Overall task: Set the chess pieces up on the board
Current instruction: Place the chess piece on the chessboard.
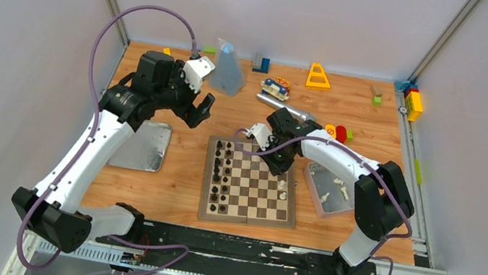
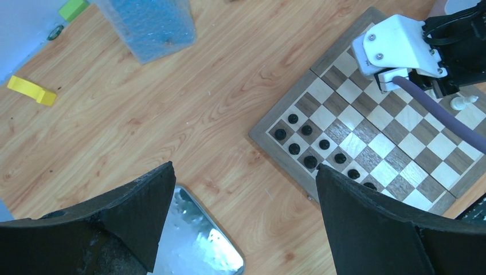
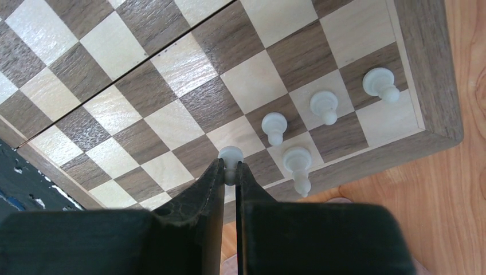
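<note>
The board [image 1: 255, 216] lies in the middle of the table, with black pieces [image 1: 221, 174] in its two left columns. My right gripper [image 3: 230, 170] is shut on a white pawn [image 3: 230, 154] and holds it over the board's [image 3: 172, 63] right edge squares. Several white pieces [image 3: 324, 106] stand there close by, one [image 3: 298, 163] right beside the fingers. From above, the right gripper [image 1: 278, 163] is over the board's far right part. My left gripper [image 1: 203, 111] is open and empty, raised off the board's far left corner. In its wrist view the jaws [image 2: 246, 172] are spread wide over the table.
A plastic tub [image 1: 317, 192] holding more white pieces sits right of the board. A flat metal lid [image 1: 145, 146] lies left of it, also in the left wrist view [image 2: 200, 240]. A blue wrapped bag [image 1: 228, 69], a metal cylinder [image 1: 282, 104], a yellow triangle [image 1: 319, 76] and blocks line the back.
</note>
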Motion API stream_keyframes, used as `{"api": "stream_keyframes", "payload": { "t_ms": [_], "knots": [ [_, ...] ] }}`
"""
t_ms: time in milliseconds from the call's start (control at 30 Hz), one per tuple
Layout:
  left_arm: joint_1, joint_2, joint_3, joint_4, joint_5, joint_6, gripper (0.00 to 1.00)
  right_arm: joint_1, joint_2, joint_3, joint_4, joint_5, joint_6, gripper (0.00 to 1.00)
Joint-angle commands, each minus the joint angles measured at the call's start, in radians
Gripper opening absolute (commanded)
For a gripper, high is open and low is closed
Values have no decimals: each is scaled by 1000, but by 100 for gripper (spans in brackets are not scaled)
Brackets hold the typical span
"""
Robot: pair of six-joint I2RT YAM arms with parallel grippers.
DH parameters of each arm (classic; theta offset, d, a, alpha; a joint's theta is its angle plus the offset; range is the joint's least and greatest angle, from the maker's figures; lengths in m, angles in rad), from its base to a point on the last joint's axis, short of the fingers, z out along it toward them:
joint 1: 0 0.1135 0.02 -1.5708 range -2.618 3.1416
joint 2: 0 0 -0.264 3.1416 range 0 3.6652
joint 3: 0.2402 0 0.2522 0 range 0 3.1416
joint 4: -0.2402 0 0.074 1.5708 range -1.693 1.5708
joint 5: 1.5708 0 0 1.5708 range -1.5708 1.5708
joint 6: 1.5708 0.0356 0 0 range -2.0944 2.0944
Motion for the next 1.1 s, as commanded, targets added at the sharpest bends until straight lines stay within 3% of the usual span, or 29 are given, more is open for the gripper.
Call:
{"api": "stream_keyframes", "payload": {
  "t_ms": [0,1067],
  "knots": [
    [6,-32,-8,26,3,15,100,12,30,48,45,9,10,0],
    [6,-26,-15,32,8,15,100,34,71,20,21,49,3,5]
  ]
}}
